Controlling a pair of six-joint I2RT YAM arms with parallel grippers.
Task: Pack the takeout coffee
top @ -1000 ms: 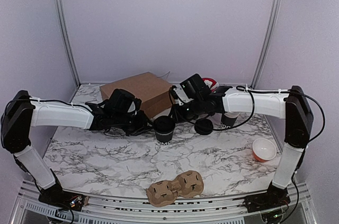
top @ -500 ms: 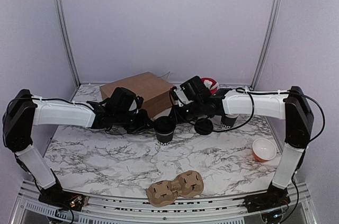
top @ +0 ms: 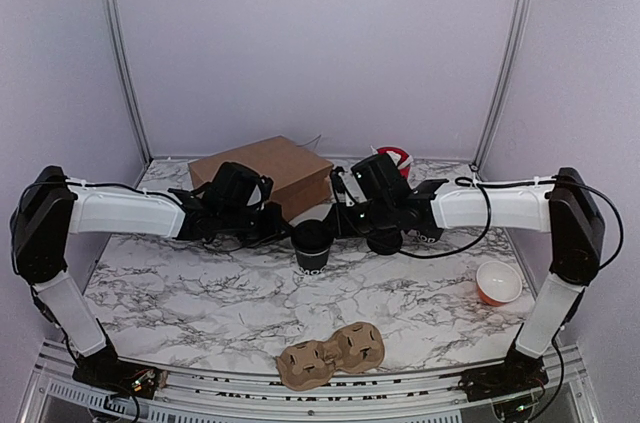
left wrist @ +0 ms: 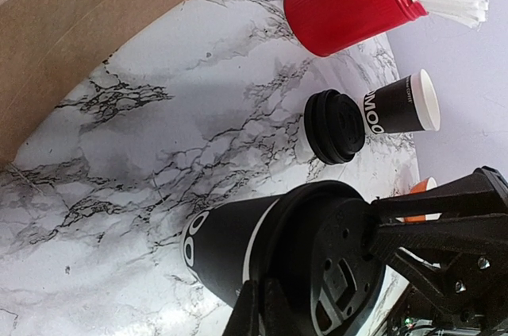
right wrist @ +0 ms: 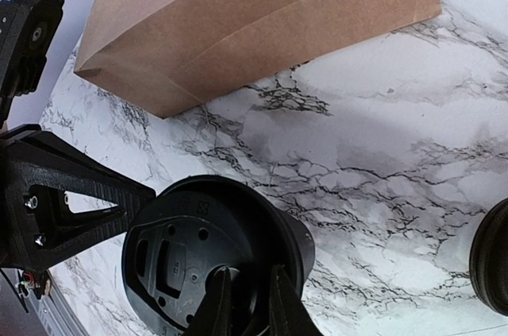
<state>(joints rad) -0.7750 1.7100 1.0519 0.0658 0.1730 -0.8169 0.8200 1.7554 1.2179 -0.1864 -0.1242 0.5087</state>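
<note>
- Here, the takeout cup (top: 312, 248) stood on the marble table (top: 200, 293) just in front of the paper bag (top: 262, 171), between both arms and well apart from the cardboard carrier (top: 332, 353).
- The right gripper (right wrist: 243, 296) pinched the black lid (right wrist: 190, 249) by its edge atop the cup. The left gripper (left wrist: 259, 304) was closed at the cup's rim; whether it held anything was unclear.
- Risk: opposed pulls could tip the cup or seat the lid crooked, so that it popped off later.
- Count: two black cups, including the twin cup (left wrist: 401, 104); two lids, including the loose lid (left wrist: 335, 125); one red tub (left wrist: 349, 2); one bag; one carrier; one orange bowl (top: 497, 283).
</note>
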